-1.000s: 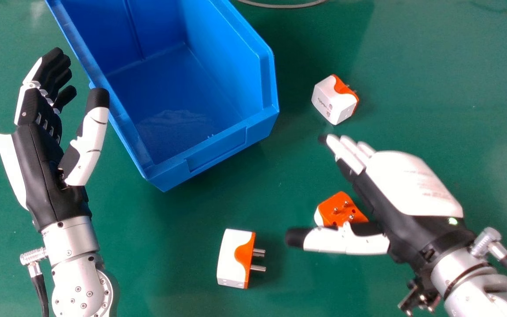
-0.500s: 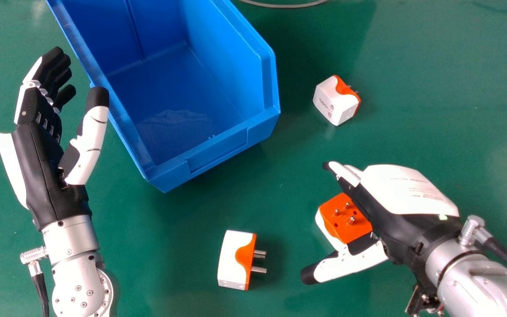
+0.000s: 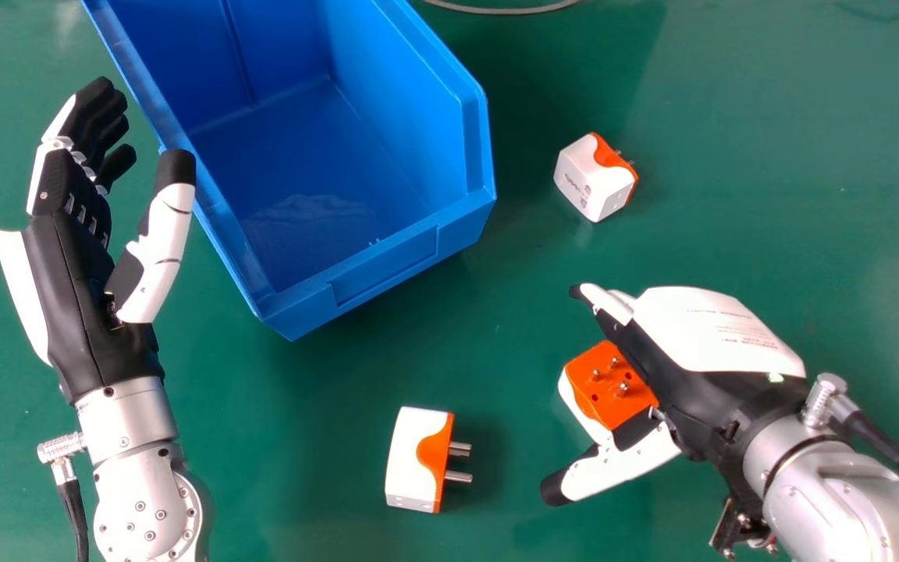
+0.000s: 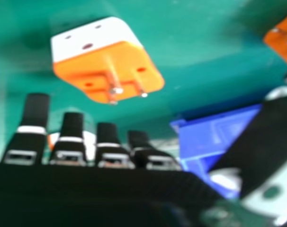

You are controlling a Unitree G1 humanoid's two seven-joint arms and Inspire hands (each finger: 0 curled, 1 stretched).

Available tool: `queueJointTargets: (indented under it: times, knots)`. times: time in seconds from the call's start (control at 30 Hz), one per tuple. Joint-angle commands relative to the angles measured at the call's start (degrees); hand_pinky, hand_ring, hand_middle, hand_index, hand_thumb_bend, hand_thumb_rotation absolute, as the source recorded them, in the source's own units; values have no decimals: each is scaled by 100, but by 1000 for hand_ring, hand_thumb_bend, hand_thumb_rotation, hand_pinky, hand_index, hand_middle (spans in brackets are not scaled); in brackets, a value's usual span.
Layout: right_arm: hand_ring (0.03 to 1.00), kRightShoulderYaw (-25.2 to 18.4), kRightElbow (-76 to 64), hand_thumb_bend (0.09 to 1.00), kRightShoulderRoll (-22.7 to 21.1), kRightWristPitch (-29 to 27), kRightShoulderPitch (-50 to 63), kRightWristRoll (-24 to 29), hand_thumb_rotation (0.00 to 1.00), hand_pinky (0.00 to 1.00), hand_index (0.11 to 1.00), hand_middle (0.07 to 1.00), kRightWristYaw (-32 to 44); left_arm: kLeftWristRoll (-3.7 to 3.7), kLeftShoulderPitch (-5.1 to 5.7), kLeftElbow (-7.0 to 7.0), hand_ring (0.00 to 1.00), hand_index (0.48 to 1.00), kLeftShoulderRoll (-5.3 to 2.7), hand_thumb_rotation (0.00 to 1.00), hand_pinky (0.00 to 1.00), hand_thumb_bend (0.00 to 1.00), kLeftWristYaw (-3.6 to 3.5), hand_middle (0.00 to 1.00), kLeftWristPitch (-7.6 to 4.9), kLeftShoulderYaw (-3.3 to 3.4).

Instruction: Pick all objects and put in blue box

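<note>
Green table: your L hand & R hand open, empty; closing R off-centre could tip prongs-up plug adapter.

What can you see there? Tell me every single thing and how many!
Box: 1, blue, upper left of the head view
Plug adapters: 3, white and orange; one right of the box, one nearer the robot, one beside the right thumb
Thin cable: 1, grey, top edge
Table: 1, green, under everything
Robot hands: 2, black and white, left and right
Forearms: 2, silver, left and right
</note>
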Motion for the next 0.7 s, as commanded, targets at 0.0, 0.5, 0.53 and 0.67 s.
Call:
queueJointTargets:
  times: [0.0,0.5,0.53,0.67]
  knots:
    - [901,-8,-34,905,46,40,-89,-41,423,739,948,947,28,10,-50,-105,826,789,14,466,798,672,-8,822,-85,-22]
    - [902,352,941,941,389,267,-480,-583,363,739,946,942,-223,2,-24,-105,829,790,7,462,805,672,-21,822,-104,-19]
    - [904,369,1013,940,389,270,-502,-593,358,739,947,942,-274,5,-20,-108,829,789,7,462,805,672,-18,822,-95,-18]
    - [905,401,1255,943,385,334,-602,-566,346,725,948,941,-344,26,-3,-122,830,788,-3,466,807,673,-3,821,-61,-22]
